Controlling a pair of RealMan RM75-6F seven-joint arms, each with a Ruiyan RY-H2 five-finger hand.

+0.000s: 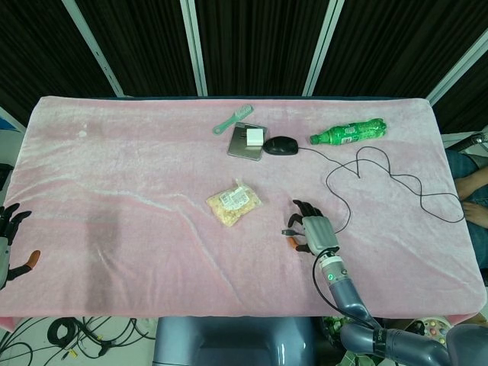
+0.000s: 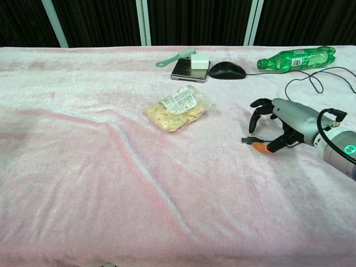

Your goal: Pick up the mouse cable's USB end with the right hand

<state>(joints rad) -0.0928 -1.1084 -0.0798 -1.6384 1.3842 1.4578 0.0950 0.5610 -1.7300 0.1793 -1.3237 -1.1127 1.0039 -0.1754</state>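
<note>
The black mouse [image 1: 280, 145] [image 2: 227, 70] lies at the back of the pink cloth. Its thin black cable [image 1: 381, 164] [image 2: 311, 80] loops across the right side and runs down to my right hand [image 1: 313, 232] [image 2: 281, 125]. The small USB end [image 1: 287, 232] [image 2: 245, 140] pokes out to the left of that hand, loose between a dark finger above and the orange-tipped thumb below, close over the cloth. My left hand [image 1: 9, 236] hangs off the table's left edge with its fingers spread and nothing in it.
A snack bag [image 1: 233, 203] [image 2: 179, 108] lies left of the right hand. At the back are a green comb [image 1: 232, 119], a grey slab with a white block [image 1: 246, 141] beside the mouse, and a green bottle [image 1: 348, 133] [image 2: 295, 57].
</note>
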